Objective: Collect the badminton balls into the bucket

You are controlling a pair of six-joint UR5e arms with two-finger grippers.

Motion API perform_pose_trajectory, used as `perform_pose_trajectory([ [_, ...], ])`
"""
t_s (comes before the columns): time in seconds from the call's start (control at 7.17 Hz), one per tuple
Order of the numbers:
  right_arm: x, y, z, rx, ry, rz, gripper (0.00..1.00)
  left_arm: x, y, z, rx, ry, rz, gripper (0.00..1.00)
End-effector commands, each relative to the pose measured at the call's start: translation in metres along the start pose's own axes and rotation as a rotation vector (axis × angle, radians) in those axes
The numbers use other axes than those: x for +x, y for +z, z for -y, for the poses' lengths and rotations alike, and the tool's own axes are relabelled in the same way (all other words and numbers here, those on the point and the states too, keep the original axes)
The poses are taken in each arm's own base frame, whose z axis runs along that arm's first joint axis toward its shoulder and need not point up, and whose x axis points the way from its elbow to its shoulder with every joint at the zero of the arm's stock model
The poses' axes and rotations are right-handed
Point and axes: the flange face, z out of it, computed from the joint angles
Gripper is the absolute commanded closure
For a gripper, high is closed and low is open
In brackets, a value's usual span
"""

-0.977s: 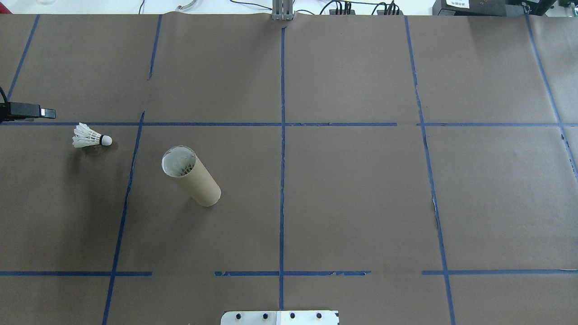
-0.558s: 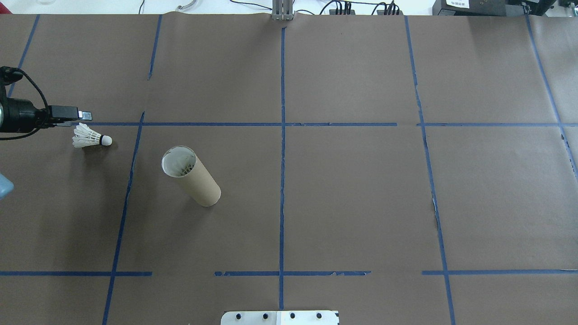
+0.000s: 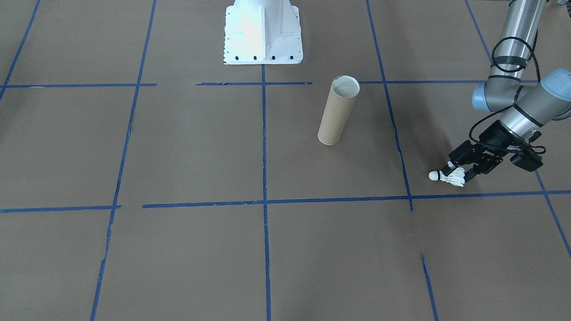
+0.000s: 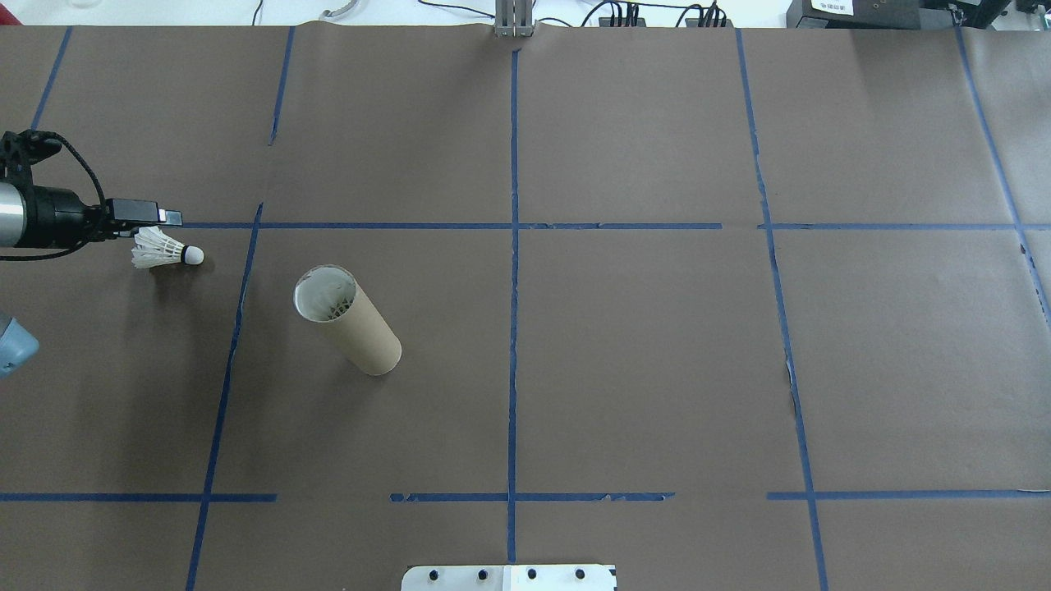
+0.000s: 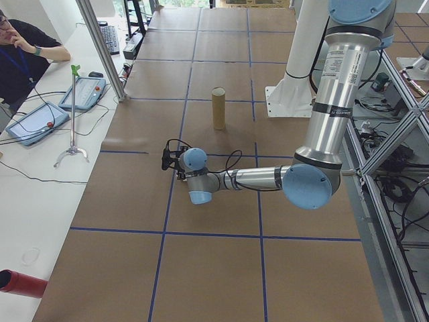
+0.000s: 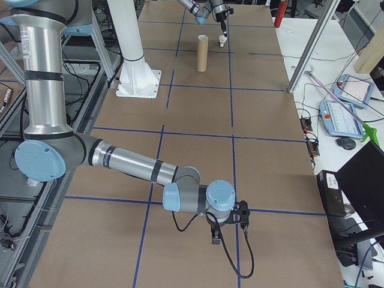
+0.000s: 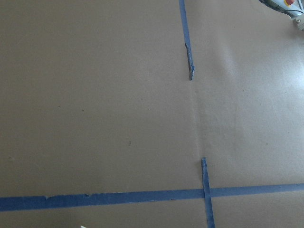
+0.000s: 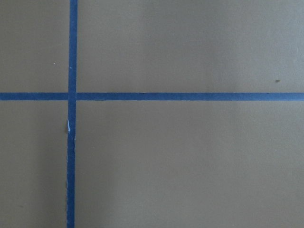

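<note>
Shuttlecock point(image 4: 167, 250) on the bench point(image 4: 624, 353), left tool point(image 3: 456, 170) right over it

Front view shows the left tool's fingers set apart astride the feather skirt, nothing gripped; overhead shows only one finger, at 12 o'clock of the feathers, cork tip pointing to 3 o'clock. Cardboard tube point(image 4: 348, 320) stands upright at 4 o'clock of the shuttlecock, well apart. Right tool point(image 6: 229, 223) appears only in the right-side view, low over the bench; I cannot tell its opening.
</note>
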Motion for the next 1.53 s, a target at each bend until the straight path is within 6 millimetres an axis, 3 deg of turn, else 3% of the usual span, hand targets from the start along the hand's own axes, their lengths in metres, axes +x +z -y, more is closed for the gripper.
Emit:
perform_pose_trajectory([
  [0.0,0.0,0.0,0.0,0.001,0.001,0.0,0.0,0.0,0.001,-0.003,-0.015,-0.048,0.0,0.73],
  [0.14,0.0,0.0,0.0,0.001,-0.001,0.0,0.0,-0.008,-0.003,-0.007,-0.016,-0.053,0.011,1.0],
  [0.56,0.0,0.0,0.0,0.001,-0.001,0.0,0.0,-0.007,-0.017,-0.018,-0.036,-0.051,0.002,1.0],
  [0.7,0.0,0.0,0.0,0.001,-0.001,0.0,0.0,0.005,-0.019,-0.017,-0.068,-0.062,0.003,1.0],
  [0.98,0.0,0.0,0.0,0.001,-0.001,0.0,0.0,0.05,-0.025,-0.002,-0.077,-0.102,0.054,1.0],
  [1.26,0.0,0.0,0.0,0.001,-0.001,0.0,0.0,0.088,-0.049,0.026,-0.041,-0.157,0.126,1.0],
  [1.4,0.0,0.0,0.0,0.001,-0.001,0.0,0.0,0.121,-0.058,0.029,-0.002,-0.155,0.156,1.0],
])
